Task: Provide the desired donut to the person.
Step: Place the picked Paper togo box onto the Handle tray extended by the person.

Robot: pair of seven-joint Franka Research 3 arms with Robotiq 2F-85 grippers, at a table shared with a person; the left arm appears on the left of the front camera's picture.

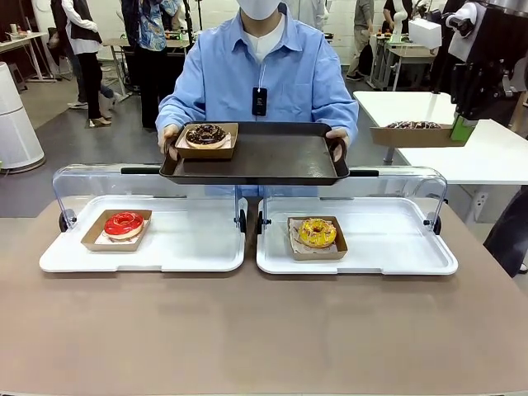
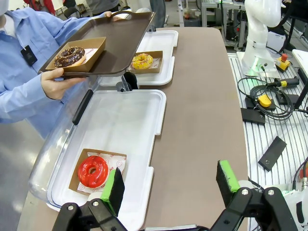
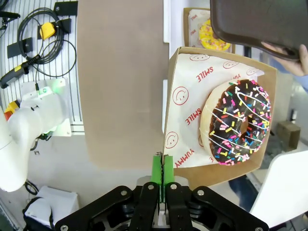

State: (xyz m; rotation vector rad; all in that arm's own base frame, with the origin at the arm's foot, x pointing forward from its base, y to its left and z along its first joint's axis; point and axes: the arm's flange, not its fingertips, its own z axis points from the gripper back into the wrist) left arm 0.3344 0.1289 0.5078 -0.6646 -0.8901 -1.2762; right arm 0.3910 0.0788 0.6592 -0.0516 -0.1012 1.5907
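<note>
The right gripper is hanging raised at the far right of the front view, well above the table, with its jaws closed on the rim of a cardboard tray that is sticking out level toward the person. In that tray a chocolate sprinkle donut is lying on paper printed in red with "SMILE", "YUMMY" and smiley faces. The left gripper is hovering over the near left of the table, fingers spread wide and holding nothing. The person is standing at the far side, both hands gripping a dark serving tray held above the two display cases. On its left corner a chocolate donut is sitting in its own cardboard box. Below, a red glazed donut is resting in the left white case and a yellow donut in the right white case. The paper under the yellow one is probably the same print, though it is too small to read.
</note>
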